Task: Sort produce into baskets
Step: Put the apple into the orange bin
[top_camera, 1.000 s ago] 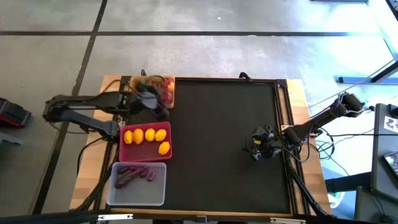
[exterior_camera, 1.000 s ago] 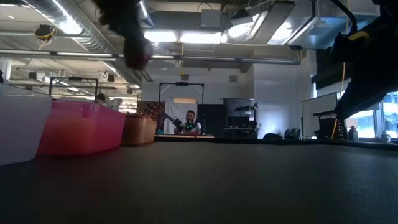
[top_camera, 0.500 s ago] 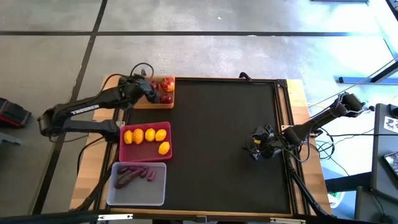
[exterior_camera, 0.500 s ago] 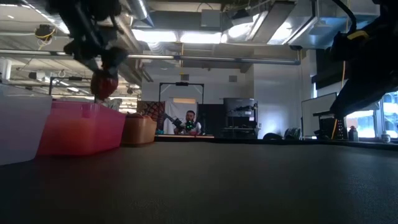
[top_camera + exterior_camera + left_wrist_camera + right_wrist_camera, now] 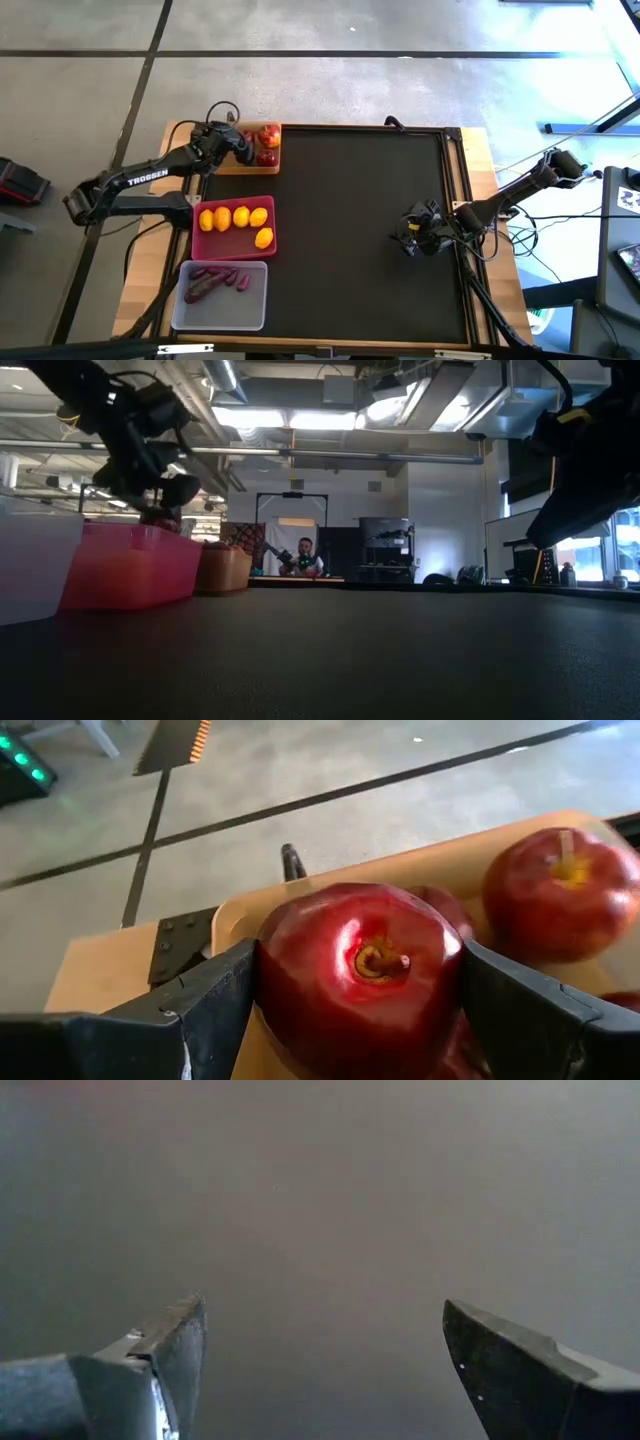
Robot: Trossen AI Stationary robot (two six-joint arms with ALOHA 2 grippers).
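Going left to right across the high view, the left gripper (image 5: 243,147) sits at about ten o'clock on the table, over the tan plastic tray (image 5: 222,165), with its fingers either side of a dark-red apple (image 5: 360,975); in the left wrist view the apple fills the gap between them and seems to touch both, so I read it as held or only just being let go, low over the tray. Other apples (image 5: 268,136) already lie in that tray, one of them just beside the held one. Toward eight o'clock, the magenta-pink tray (image 5: 233,251) holds five yellow lemons (image 5: 241,217), four in a row and one nearer the tray's lower right corner. At about seven o'clock, the translucent greyish-white tray (image 5: 222,309) holds the slim dark-purple roots (image 5: 212,281), bunched in its upper half. The black mat (image 5: 350,230) across the middle shows no loose produce. At about three o'clock, the right gripper (image 5: 412,238) waits near the mat's right edge, its fingers spread wide over bare mat with nothing between them. By my judgement the sorting is all but finished: every piece in view sits with its own kind, and what remains is for this last apple to be set down among the others and the left arm to pull clear.
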